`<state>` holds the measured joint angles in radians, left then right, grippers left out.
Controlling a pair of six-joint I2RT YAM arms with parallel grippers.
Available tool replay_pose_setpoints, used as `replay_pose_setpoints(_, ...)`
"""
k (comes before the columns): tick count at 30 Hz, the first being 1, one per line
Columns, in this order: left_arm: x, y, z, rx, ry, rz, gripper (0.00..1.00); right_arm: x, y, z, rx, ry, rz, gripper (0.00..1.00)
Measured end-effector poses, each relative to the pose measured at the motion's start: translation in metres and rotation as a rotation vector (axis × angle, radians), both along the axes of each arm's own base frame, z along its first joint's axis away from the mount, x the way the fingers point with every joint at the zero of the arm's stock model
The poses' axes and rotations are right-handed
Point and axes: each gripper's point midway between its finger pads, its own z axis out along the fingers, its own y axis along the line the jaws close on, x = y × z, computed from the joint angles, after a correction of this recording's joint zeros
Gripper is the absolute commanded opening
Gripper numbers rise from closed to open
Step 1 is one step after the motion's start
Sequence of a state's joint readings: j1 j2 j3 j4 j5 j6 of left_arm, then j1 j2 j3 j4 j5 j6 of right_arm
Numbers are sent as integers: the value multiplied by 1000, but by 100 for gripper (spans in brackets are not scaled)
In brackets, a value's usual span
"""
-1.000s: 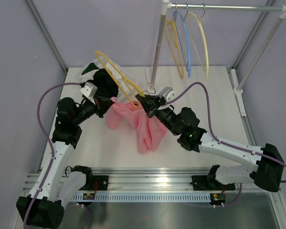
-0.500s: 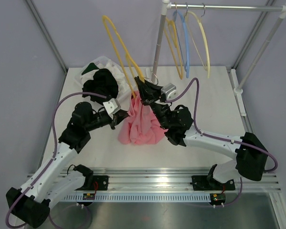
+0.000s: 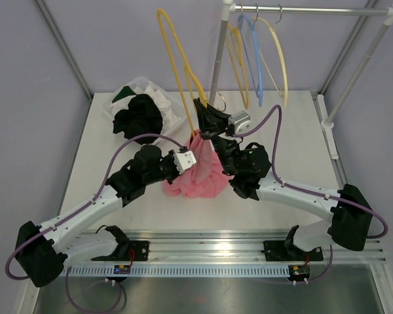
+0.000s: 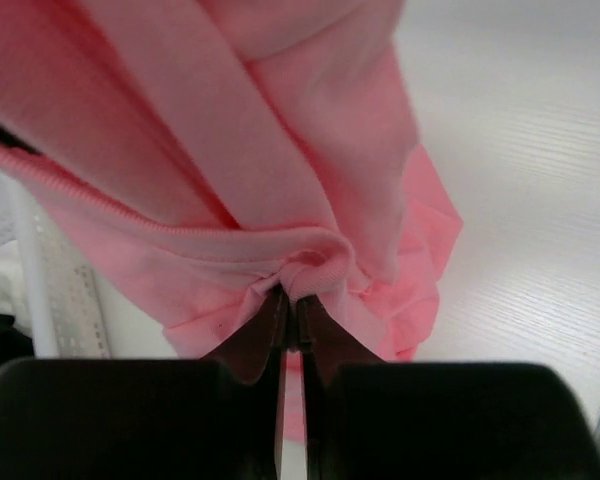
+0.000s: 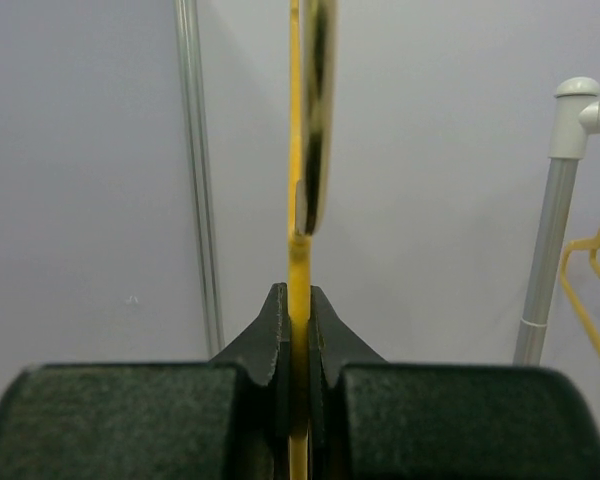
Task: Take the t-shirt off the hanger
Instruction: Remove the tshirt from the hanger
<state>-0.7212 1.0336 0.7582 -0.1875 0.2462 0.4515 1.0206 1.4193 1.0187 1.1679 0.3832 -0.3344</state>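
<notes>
Raised higher, right claw (image 5: 298, 318) holds hanger (image 5: 311, 120) upright; left claw (image 4: 290, 302) pinches t-shirt (image 4: 280, 130).

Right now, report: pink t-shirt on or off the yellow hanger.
Mostly off: hanger bare above the right tool, t-shirt bunched below in the left tool. Whether fully free, cannot tell.

Rail (image 3: 314, 10) with three spare hangers (image 3: 257, 72) back right, bin (image 3: 146, 81) of dark clothes (image 3: 139, 116) back left
</notes>
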Motion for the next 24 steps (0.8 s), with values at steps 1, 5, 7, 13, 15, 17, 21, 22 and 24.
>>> replay_pose_setpoints(1,3,2,2,4,-16,14,13,-2,-4,3,2,0,0,0)
replay_pose_setpoints(5,4,10,17,-12,-71,42,6,-14,-27,25,45,1,-3,0)
replay_pose_setpoints(7,0,13,25,-29,-102,37,10,-20,-38,35,68,-2,-1,0)
replay_pose_setpoints(13,-7,11,18,5,-123,-18,5,-36,-63,46,124,-25,8,0)
replay_pose_setpoints(15,-8,7,3,45,-87,-39,5,-39,-68,40,138,-33,7,0)
replay_pose_setpoints(17,-11,6,-13,91,-43,-56,4,-39,-70,32,135,-33,4,0)
replay_pose_setpoints(21,-15,7,-24,125,-17,-70,5,-37,-71,26,114,-15,-11,0)
replay_pose_setpoints(22,-16,7,-23,127,-21,-77,6,-37,-72,27,114,-15,-14,0)
replay_pose_setpoints(24,-19,6,-24,133,-23,-102,6,-41,-78,29,123,-26,-15,0)
